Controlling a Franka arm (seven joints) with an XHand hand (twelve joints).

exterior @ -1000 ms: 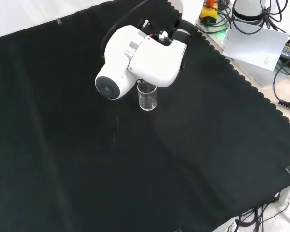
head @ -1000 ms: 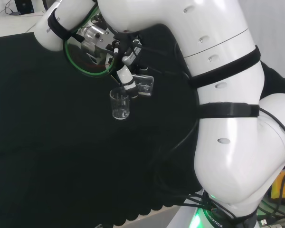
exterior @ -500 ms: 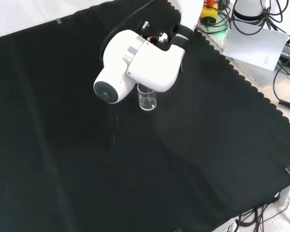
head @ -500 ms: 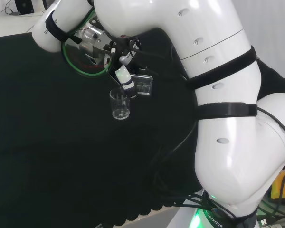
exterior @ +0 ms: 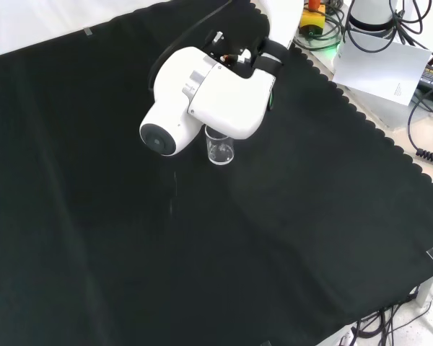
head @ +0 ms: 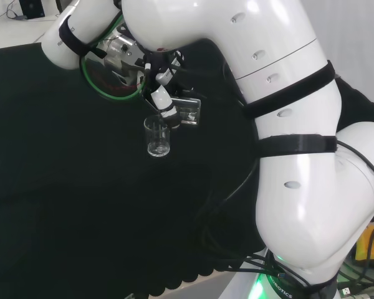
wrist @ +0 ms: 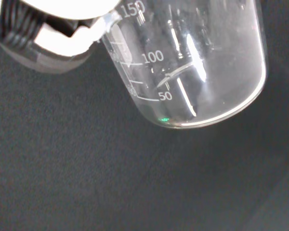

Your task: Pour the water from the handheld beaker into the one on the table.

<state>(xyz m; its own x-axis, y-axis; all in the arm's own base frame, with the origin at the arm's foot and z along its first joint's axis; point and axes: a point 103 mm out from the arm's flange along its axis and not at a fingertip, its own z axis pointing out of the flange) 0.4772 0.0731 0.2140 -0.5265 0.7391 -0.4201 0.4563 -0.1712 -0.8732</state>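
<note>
Nearest the wrist camera, the handheld beaker is a large clear glass body with white graduation marks, tilted so its rounded base points toward the lower right of that frame, with the black cloth behind it. A blurred white and black part of the hand lies against the beaker's wall at the upper left of the wrist view, with fingers curled round the glass. In the head view the big white arm links take up the right half of the frame, and left of them, in the upper middle, the hand reaches down with a black and white finger just over the rim of the table beaker. The handheld beaker shows there as a clear, tipped shape just right of that finger and above the table beaker's mouth; whether water is running cannot be told. The table beaker stands upright on the cloth, clear, and its contents are hard to judge. A green ring glows at the wrist, farther up and left. In the front view the table beaker stands in the upper middle of the frame, its top partly hidden behind the white link with the round grey cap. Beyond the cloth's scalloped edge, at the upper right, lie a white sheet and cables.
</note>
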